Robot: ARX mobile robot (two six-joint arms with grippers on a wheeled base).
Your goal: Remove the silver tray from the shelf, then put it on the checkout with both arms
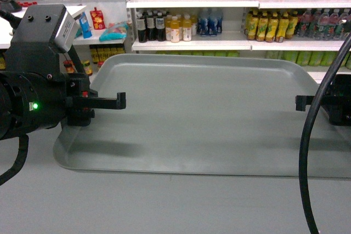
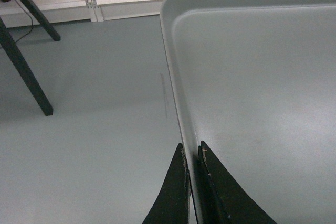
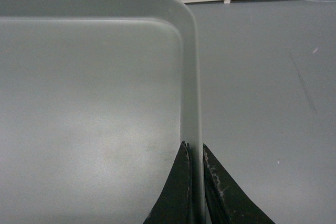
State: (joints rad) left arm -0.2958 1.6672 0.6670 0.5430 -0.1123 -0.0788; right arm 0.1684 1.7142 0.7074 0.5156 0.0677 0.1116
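Observation:
The silver tray is a wide matte grey tray with rounded corners. It hangs level above the grey floor, carried between both arms. My left gripper is shut on its left rim; in the left wrist view the gripper has the thin rim pinched between its black fingers. My right gripper is shut on the right rim, and the right wrist view shows the gripper with the rim clamped in the same way. The shelf it came from is out of view.
White shelves of drink bottles stand behind the tray. A white tabletop on black legs is at the far left; I cannot tell whether it is the checkout. A black cable hangs at the right.

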